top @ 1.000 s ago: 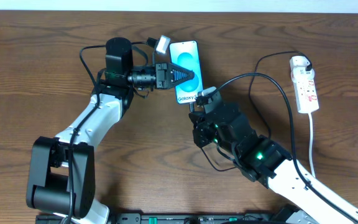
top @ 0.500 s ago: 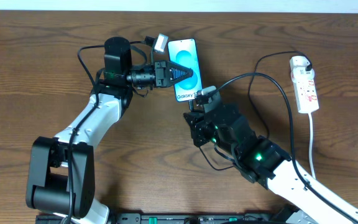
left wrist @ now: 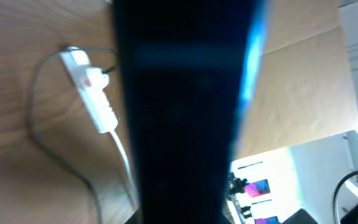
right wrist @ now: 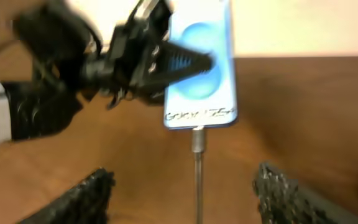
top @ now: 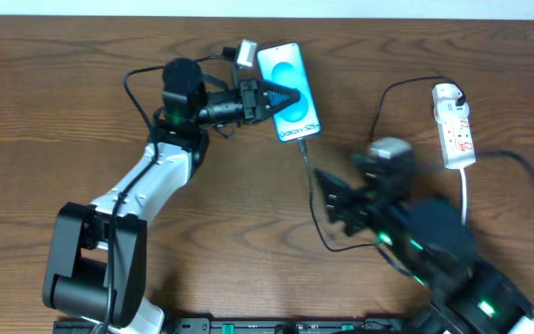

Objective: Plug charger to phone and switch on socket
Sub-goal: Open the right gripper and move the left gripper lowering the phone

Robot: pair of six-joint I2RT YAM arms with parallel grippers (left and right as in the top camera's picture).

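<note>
My left gripper (top: 284,95) is shut on the phone (top: 302,119), its dark finger lying across the cyan screen. In the right wrist view the phone (right wrist: 201,74) stands lifted off the wood, with the charger (right wrist: 197,142) plug seated in its lower end and the cable hanging straight down. In the overhead view the charger (top: 311,181) cable runs from the phone toward my right arm. My right gripper (right wrist: 185,194) is open, its fingers wide apart on either side of the cable and not touching it. The socket (top: 454,125) lies at the far right. In the left wrist view the socket (left wrist: 93,90) shows left of the dark phone (left wrist: 185,112) that fills the middle.
The socket's thick white cord (top: 464,199) runs down toward the front edge at the right. The black charger cable loops (top: 406,83) from the socket's top end across the brown wooden table (top: 63,111). My right arm (top: 434,241) is blurred at lower right.
My right gripper has opened, let go of the charger plug and drawn back toward the lower right. My left gripper has shifted the phone up and right, and turned it.
</note>
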